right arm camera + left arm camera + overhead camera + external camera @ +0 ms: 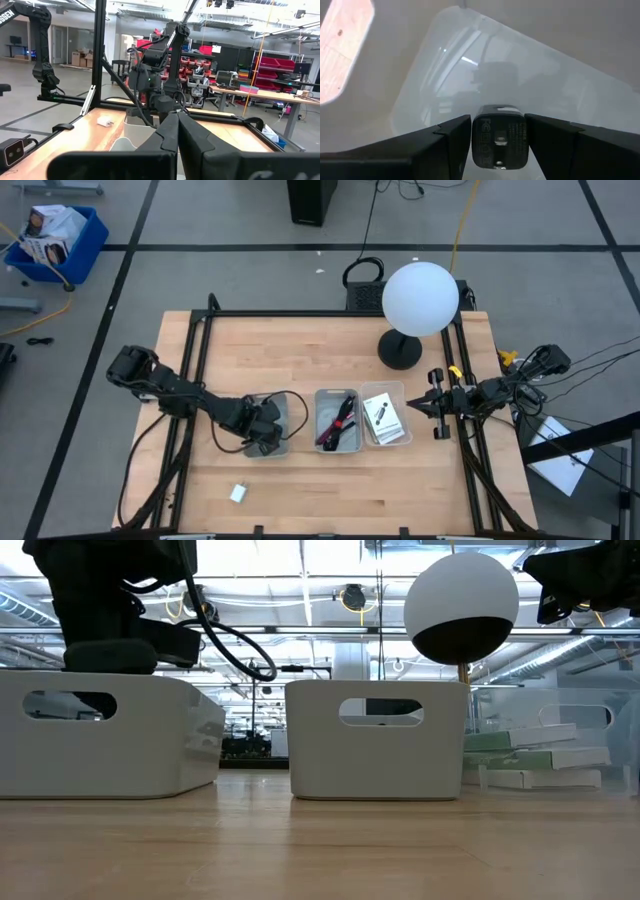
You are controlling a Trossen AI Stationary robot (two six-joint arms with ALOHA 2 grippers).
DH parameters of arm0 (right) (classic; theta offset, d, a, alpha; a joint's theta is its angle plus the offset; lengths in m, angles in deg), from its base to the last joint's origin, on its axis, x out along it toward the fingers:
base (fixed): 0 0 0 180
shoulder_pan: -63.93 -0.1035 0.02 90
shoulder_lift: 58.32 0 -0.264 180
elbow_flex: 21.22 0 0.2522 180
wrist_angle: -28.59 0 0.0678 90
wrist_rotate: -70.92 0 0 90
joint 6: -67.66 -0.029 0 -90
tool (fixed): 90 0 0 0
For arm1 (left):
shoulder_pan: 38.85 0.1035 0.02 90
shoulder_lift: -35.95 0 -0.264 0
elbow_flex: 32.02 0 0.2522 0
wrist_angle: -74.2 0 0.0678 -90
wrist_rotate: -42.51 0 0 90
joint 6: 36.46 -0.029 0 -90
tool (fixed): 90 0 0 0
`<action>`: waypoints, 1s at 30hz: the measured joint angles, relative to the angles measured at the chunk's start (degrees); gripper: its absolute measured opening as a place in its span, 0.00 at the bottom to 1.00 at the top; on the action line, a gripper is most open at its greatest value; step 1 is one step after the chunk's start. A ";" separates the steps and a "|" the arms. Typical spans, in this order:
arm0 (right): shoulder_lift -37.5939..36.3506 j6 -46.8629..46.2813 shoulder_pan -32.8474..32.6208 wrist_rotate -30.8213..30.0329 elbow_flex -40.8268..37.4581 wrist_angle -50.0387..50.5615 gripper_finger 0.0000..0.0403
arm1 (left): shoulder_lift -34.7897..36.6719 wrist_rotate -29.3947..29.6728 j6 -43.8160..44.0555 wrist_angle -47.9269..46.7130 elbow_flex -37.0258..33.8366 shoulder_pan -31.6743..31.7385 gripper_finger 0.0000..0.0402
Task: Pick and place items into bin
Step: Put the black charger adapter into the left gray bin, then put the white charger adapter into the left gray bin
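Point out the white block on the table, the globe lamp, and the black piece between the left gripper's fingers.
white block (238, 493), high view, its top face.
globe lamp (420, 298), high view, middle of the globe.
black piece (499, 142), left wrist view, its printed face.

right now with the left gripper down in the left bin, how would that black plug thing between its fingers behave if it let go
The black plug looks rigid and blocky, so it would probably drop flat rather than roll. The left bin floor looks smooth, so it may slide a little. The left gripper fingers flank it closely, so it likely won't fall far.

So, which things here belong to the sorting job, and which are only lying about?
Job:
- black adapter between left gripper fingers, inside left bin
- white block
- middle bin with dark-red strap
- clear bin with card

Just about:
- globe lamp
- blue crate
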 joint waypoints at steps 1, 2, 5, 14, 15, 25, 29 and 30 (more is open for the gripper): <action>0.00 -0.02 0.00 0.00 -0.01 0.00 0.00 | 0.00 0.05 0.00 -0.01 0.00 0.00 0.47; 0.00 0.00 0.00 0.00 0.01 0.00 0.00 | 0.00 0.12 -0.21 -0.01 0.00 0.00 0.47; 0.00 -0.02 0.00 0.00 0.01 0.02 0.00 | 0.56 1.12 -0.85 -0.24 0.05 0.00 0.48; 0.00 -0.02 0.00 -0.02 0.01 -0.11 0.00 | 9.35 9.88 -3.91 -12.76 9.27 0.57 0.58; 0.00 0.00 -0.02 -0.02 0.01 -0.13 0.00 | 10.41 10.29 -3.10 -14.30 10.85 0.51 0.60; -0.02 -0.56 -0.02 0.15 0.01 1.24 0.00 | 12.98 -6.40 15.30 -15.81 16.92 -10.62 0.62; 0.00 -1.86 -0.02 0.17 -0.01 3.23 0.00 | 10.59 -9.12 24.46 -16.21 16.09 -18.26 0.57; 0.00 -2.41 0.00 0.17 0.01 3.43 0.00 | 10.03 -9.00 27.46 -16.11 16.13 -19.88 0.57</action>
